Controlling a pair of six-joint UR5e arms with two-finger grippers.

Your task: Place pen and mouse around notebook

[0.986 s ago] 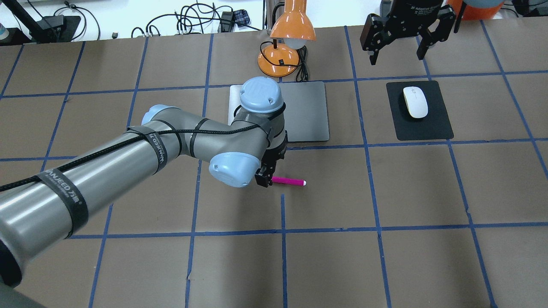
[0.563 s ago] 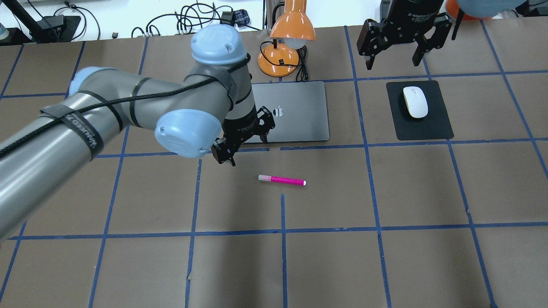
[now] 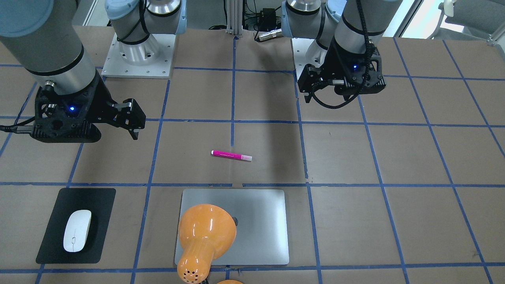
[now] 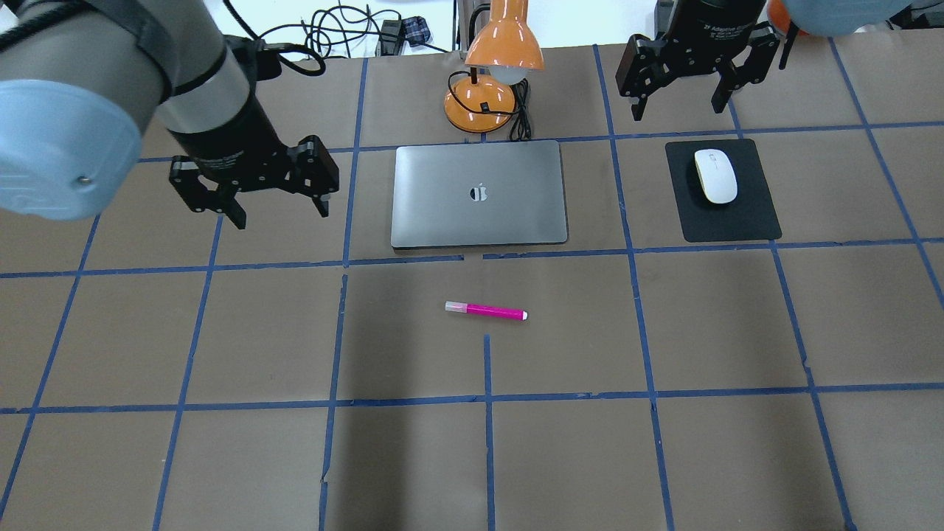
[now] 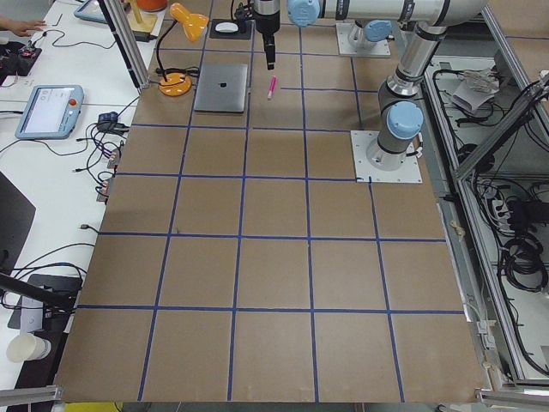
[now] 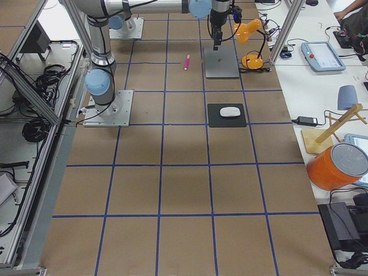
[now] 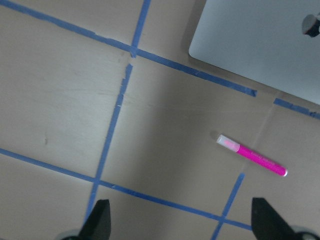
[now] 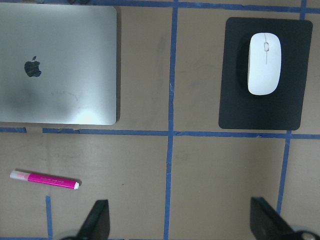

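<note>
The pink pen (image 4: 485, 310) lies flat on the table in front of the silver notebook (image 4: 479, 193), with nothing touching it. To the notebook's right, the white mouse (image 4: 715, 175) rests on a black mat (image 4: 737, 221). My left gripper (image 4: 280, 215) hovers open and empty, left of the notebook. Its wrist view shows the pen (image 7: 251, 155) and a notebook corner (image 7: 260, 45) below. Beyond the mat, my right gripper (image 4: 676, 110) hangs open and empty, and its wrist view takes in the mouse (image 8: 264, 63), the notebook (image 8: 57, 65) and the pen (image 8: 45, 179).
An orange desk lamp (image 4: 487, 96) with a black cord stands just behind the notebook, its shade leaning over the lid (image 3: 205, 232). Blue tape lines grid the brown table. Cables and devices lie beyond the far edge.
My left gripper was down at the pen's pale end; it has risen and swung back to the left of the notebook. The pen stays where it was. The right gripper barely moved.
</note>
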